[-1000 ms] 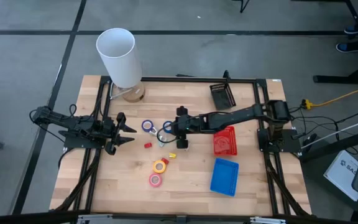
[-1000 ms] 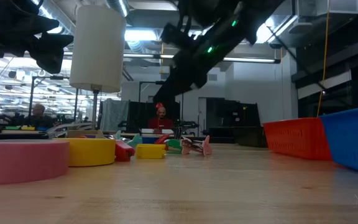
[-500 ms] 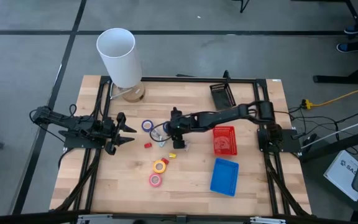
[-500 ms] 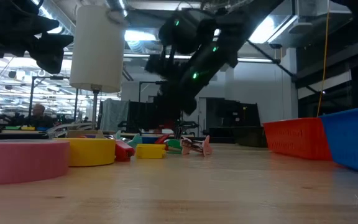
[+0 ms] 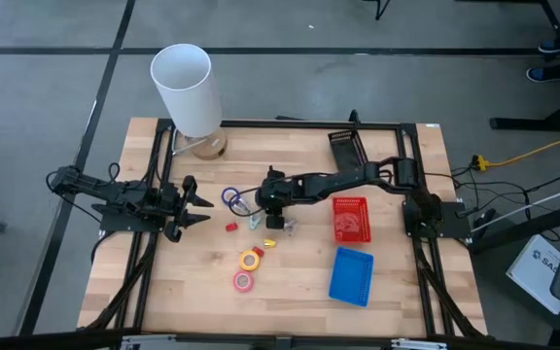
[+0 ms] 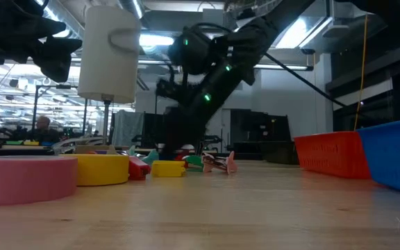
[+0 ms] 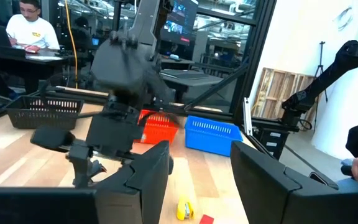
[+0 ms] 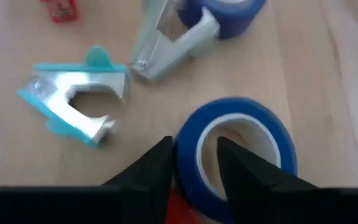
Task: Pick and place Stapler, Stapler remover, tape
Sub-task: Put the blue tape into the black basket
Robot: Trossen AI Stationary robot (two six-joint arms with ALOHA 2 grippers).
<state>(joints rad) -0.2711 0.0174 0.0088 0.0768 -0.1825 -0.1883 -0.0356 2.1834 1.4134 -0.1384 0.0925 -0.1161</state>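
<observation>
A blue tape roll (image 8: 238, 146) lies flat on the table. My right gripper (image 8: 194, 146) (image 5: 259, 202) comes down on it open, with one finger (image 8: 148, 171) outside the ring's near wall and the other (image 8: 241, 168) inside the ring. Whether they touch the wall I cannot tell. A second blue tape (image 5: 231, 196), a teal stapler remover (image 8: 73, 93) and a silver one (image 8: 166, 43) lie just beyond. The yellow tape (image 5: 250, 260), the pink tape (image 5: 243, 282) and a small yellow stapler (image 5: 268, 243) lie nearer the front edge. My left gripper (image 5: 202, 206) waits open at the table's left.
A red basket (image 5: 351, 219) and a blue basket (image 5: 351, 275) sit at the right, and a black basket (image 5: 348, 149) at the far right. A tall white cylinder (image 5: 188, 89) stands at the far left. Small red pieces (image 5: 230, 227) lie among the tapes.
My right gripper has moved down to the blue tape roll. The tape and the other things have stayed where they were.
</observation>
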